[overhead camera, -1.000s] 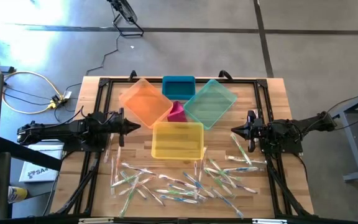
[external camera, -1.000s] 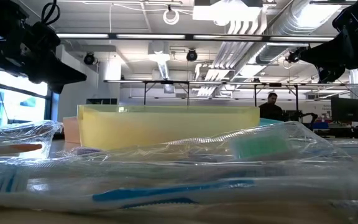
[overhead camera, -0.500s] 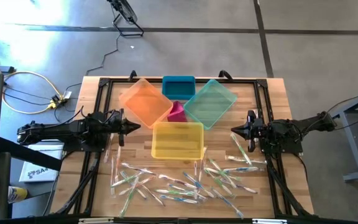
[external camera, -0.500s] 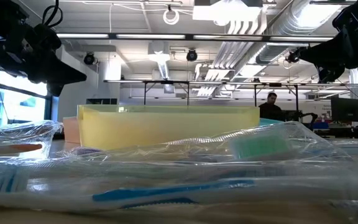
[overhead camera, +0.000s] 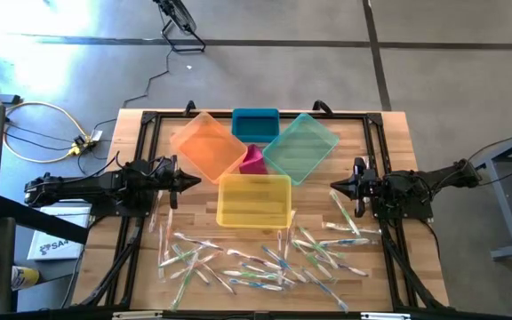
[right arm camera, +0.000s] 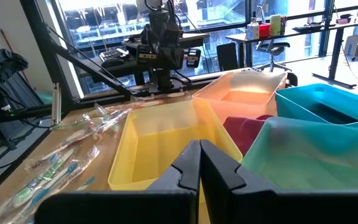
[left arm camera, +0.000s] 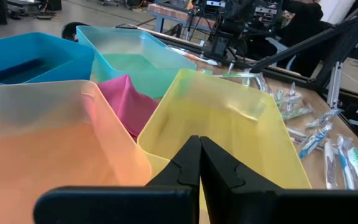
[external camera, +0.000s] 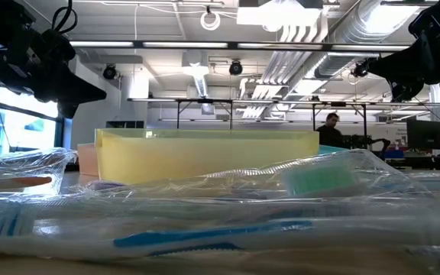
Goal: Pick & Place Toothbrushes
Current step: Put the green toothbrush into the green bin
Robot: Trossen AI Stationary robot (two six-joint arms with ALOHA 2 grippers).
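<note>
Several wrapped toothbrushes (overhead camera: 256, 258) lie scattered on the near half of the wooden table; in the low view one lies close up (external camera: 212, 233). My left gripper (overhead camera: 196, 181) hovers shut at the table's left side, pointing level toward the yellow bin (overhead camera: 253, 199); its shut fingers show in the left wrist view (left arm camera: 199, 152). My right gripper (overhead camera: 334, 186) hovers shut at the right side, pointing toward the same bin (right arm camera: 166, 143); its tips meet in the right wrist view (right arm camera: 199, 155). Neither holds anything.
Clustered at the table's middle stand an orange bin (overhead camera: 207, 144), a blue bin (overhead camera: 255, 123), a teal bin (overhead camera: 300, 147) and a small pink cloth (overhead camera: 252, 161) behind the yellow one. A black frame (overhead camera: 149, 117) runs along the table's edges. A person (external camera: 331, 130) sits in the room beyond.
</note>
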